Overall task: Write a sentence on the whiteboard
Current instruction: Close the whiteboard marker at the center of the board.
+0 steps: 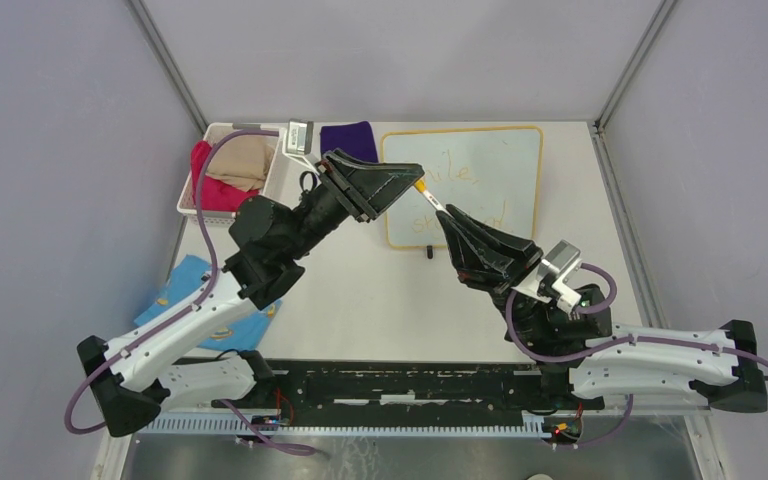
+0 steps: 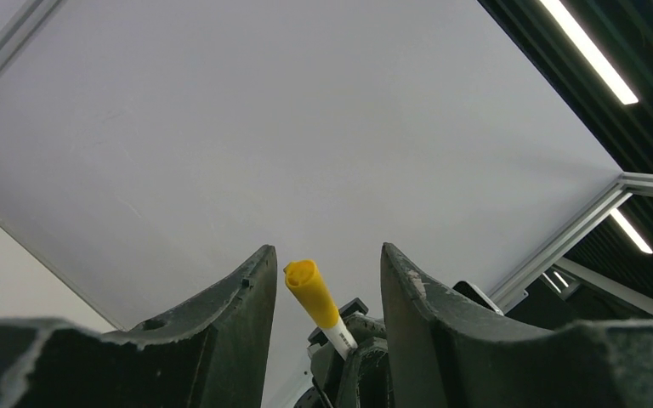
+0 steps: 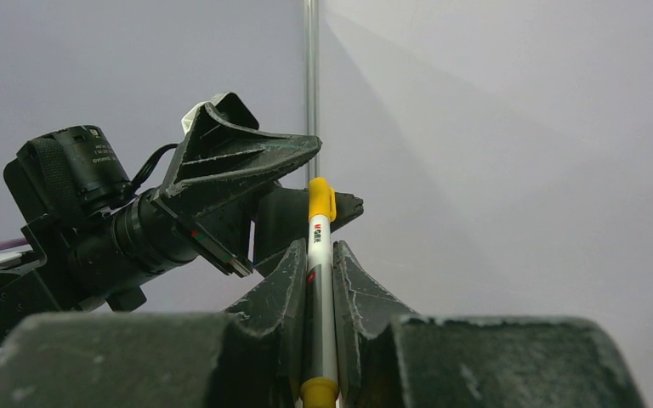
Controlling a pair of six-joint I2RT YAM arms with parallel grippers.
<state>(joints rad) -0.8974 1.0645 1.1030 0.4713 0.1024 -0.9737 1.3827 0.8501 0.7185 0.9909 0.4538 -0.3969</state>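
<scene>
My left tool (image 2: 323, 255) stood spread on either side of the yellow cap (image 2: 309, 289), with daylight showing on both sides, so it gripped nothing. The cap sat off-centre between the fingers and leaned across the gap. It crowned the marker (image 3: 320, 272), whose barrel my right tool (image 3: 319, 255) pinched firmly, holding it up off the bench (image 1: 380, 290) above the near left part of the whiteboard (image 1: 510, 150). The whiteboard lay flat toward the far right of the bench. The sentence (image 1: 460, 175) showed on it in thin orange strokes, partly hidden behind both tools.

With writing on the board, I judged the step in hand to be the cap, though I could not tell how firmly it was seated. To do it well, I reckoned the left tool should centre on the cap and square up to it before pressing in, otherwise one finger would land first and lever the marker sideways in the right tool's pinch. Any push or pull should then run straight along the barrel.
</scene>
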